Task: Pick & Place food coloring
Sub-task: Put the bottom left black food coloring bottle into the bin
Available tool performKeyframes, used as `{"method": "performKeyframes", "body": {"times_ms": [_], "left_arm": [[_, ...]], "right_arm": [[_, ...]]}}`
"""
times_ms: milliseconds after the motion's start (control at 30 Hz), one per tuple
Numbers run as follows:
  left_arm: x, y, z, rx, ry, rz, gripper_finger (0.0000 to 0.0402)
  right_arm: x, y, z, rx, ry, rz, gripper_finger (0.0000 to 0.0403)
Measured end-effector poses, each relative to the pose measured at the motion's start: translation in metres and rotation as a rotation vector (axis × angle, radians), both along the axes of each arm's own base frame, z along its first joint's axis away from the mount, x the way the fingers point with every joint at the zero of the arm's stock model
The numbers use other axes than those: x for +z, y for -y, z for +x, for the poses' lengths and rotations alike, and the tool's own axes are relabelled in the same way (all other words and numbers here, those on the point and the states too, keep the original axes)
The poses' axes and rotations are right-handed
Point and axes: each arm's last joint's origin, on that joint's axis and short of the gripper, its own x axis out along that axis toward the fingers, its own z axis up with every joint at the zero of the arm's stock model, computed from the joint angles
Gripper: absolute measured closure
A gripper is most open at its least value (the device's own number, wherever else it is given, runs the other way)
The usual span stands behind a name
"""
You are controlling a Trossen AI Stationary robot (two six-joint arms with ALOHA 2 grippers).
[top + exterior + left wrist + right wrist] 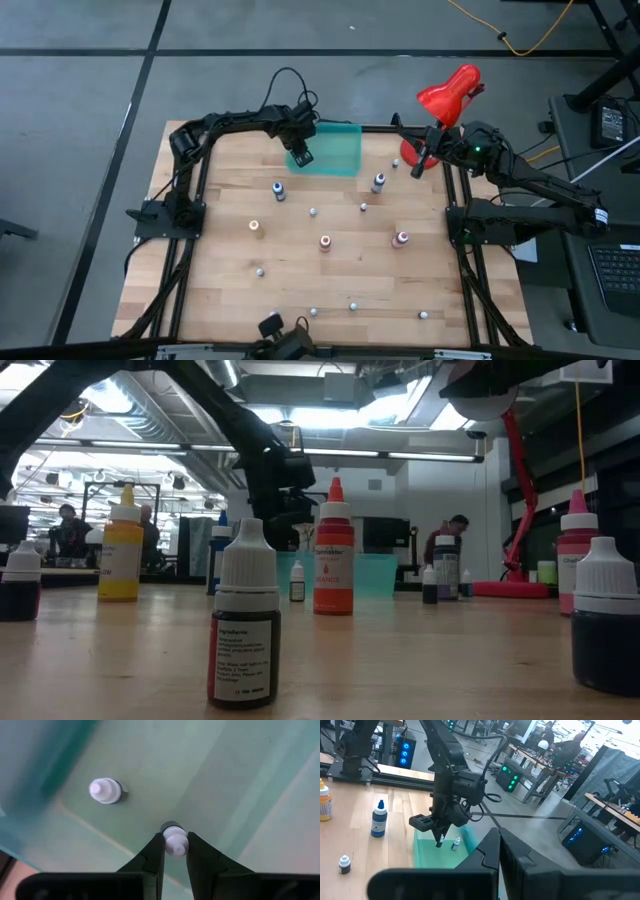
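Observation:
My left gripper (301,157) is over the teal bin (340,150) at the table's far middle, shut on a small dark bottle with a white cap (175,841). It also shows in the right wrist view (440,838). Another small bottle (105,791) stands on the bin's floor. Taller coloured bottles (279,190) (325,241) (402,238) and several small greyish ones (313,211) stand scattered on the wooden table. My right gripper (420,168) waits shut and empty at the far right. My left gripper pinches the small bottle's white cap (176,836) between its two fingertips (156,851). The fingers come from above, pointing down. The bottle hangs upright below them over the bin; whether its base touches the bin's floor, I cannot tell.
A red desk lamp (450,95) stands at the far right corner beside my right arm. In the low view, a dark bottle (245,620) and an orange one (333,550) stand near the camera. People show in the room beyond the table.

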Motion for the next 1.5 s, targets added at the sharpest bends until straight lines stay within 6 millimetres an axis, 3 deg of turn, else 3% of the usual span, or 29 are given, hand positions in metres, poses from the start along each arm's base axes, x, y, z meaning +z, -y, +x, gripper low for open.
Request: {"method": "performKeyframes", "body": {"times_ms": [700, 1000, 1500], "left_arm": [[0.001, -0.004, 0.001, -0.012, 0.018, 0.025, 0.0347], [-0.013, 0.001, -0.005, -0.005, -0.002, 0.003, 0.0346], [-0.012, 0.0, -0.002, 0.034, 0.027, 0.015, 0.0285]], "right_arm": [[0.0, 0.0, 0.0, 0.0, 0.0, 0.002, 0.0391], [0.0, 0.0, 0.0, 0.0, 0.0, 0.002, 0.0391], [0.0, 0.0, 0.0, 0.0, -0.004, 0.004, 0.0391]]}}
